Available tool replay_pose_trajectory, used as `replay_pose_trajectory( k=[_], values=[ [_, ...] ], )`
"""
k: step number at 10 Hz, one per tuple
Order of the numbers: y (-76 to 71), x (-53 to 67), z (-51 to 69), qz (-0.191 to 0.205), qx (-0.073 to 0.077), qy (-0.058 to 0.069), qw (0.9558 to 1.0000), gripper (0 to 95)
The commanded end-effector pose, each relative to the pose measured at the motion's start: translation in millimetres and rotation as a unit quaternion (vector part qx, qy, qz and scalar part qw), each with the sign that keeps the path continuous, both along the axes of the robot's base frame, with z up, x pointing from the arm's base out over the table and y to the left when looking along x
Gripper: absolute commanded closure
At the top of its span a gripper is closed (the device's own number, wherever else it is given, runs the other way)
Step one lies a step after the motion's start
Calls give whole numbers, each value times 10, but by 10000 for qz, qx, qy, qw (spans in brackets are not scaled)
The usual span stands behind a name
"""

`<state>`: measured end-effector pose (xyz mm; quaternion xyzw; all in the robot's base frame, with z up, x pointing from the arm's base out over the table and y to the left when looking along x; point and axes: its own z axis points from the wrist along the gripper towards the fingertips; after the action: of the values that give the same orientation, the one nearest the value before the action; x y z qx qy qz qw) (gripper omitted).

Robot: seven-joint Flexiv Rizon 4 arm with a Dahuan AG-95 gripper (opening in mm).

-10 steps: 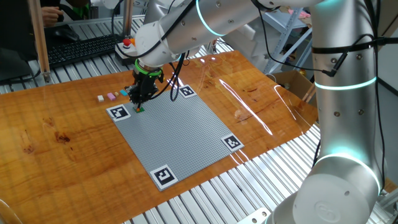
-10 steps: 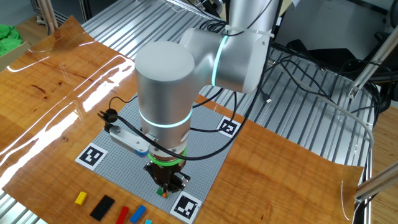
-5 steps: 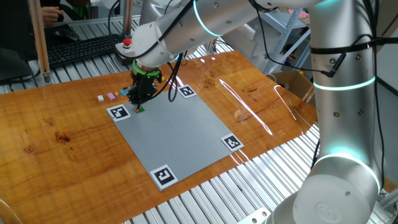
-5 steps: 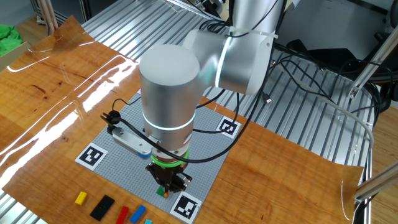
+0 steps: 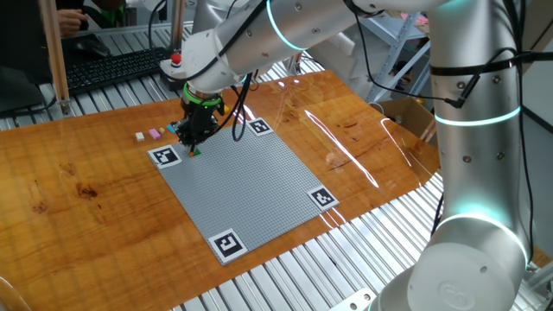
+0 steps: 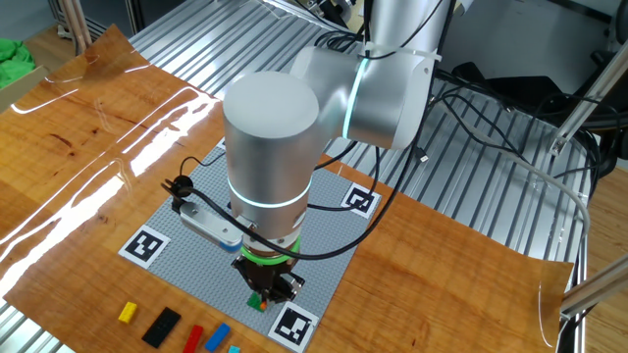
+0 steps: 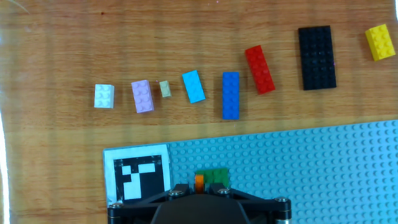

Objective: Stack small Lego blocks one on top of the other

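Note:
My gripper (image 7: 200, 186) stands low over the grey baseplate (image 7: 311, 168), beside a corner marker (image 7: 137, 177). Its fingers are shut on a small orange brick (image 7: 199, 181), which sits right against a green brick (image 7: 216, 177) on the plate. Whether the orange brick rests on the studs is hidden. On the wood beyond the plate lies a row of loose bricks: white (image 7: 104, 96), pink (image 7: 142, 96), tiny tan (image 7: 165, 88), light blue (image 7: 193, 86), blue (image 7: 231, 95), red (image 7: 260, 60), black (image 7: 316, 48), yellow (image 7: 379, 42). One fixed view shows the gripper (image 5: 193, 142) at the plate's far left corner.
The baseplate (image 5: 251, 186) has a black-and-white marker at each corner. A red push button (image 5: 178, 60) and a keyboard (image 5: 112, 69) lie behind the table. The other fixed view shows the yellow (image 6: 128, 312) and black (image 6: 162, 327) bricks near the table's front edge.
The arm has shifted very slightly over the same corner of the plate. The bricks have not moved.

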<state>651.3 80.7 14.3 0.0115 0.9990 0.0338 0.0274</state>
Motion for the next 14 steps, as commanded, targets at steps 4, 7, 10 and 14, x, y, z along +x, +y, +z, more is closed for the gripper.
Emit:
replay_pose_trajectory(
  k=[4, 7, 10, 14],
  values=[
    [-44, -7, 7, 36, -21, 7, 10000, 950],
    [-72, -8, 36, 53, -19, 25, 10000, 950],
    [-103, -11, 16, 89, -13, 13, 10000, 950],
    [-134, -23, 17, 91, -5, 10, 10000, 950]
  ],
)
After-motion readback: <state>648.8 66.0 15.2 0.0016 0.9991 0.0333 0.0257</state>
